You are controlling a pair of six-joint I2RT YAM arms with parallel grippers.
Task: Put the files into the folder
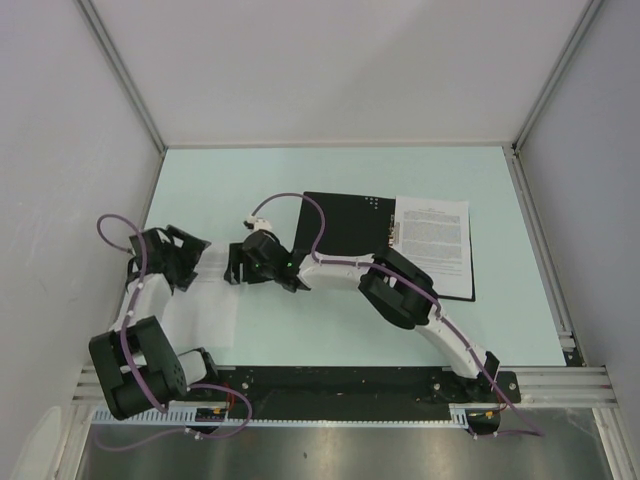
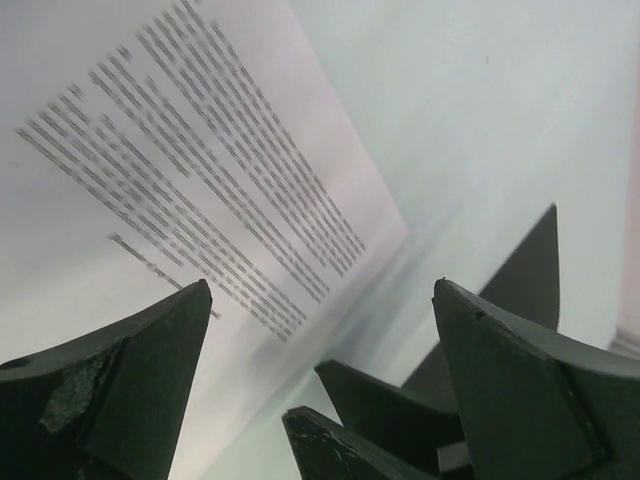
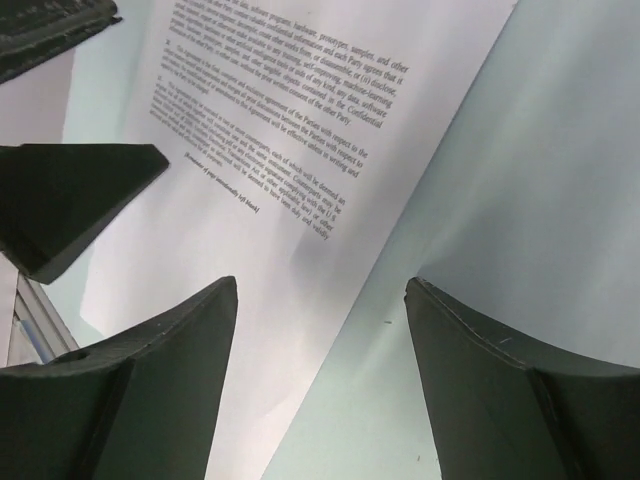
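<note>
Top external | my left pincer and right pincer both gape wide, empty | loose file lies flat by them, folder open to its right | risk: thin sheet slides or creases under a pinch

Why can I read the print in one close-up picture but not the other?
Left wrist view: the printed white paper sheet is out of focus, its lines smeared into grey streaks. Right wrist view: the text on the white sheet is sharp enough to show words.
</note>
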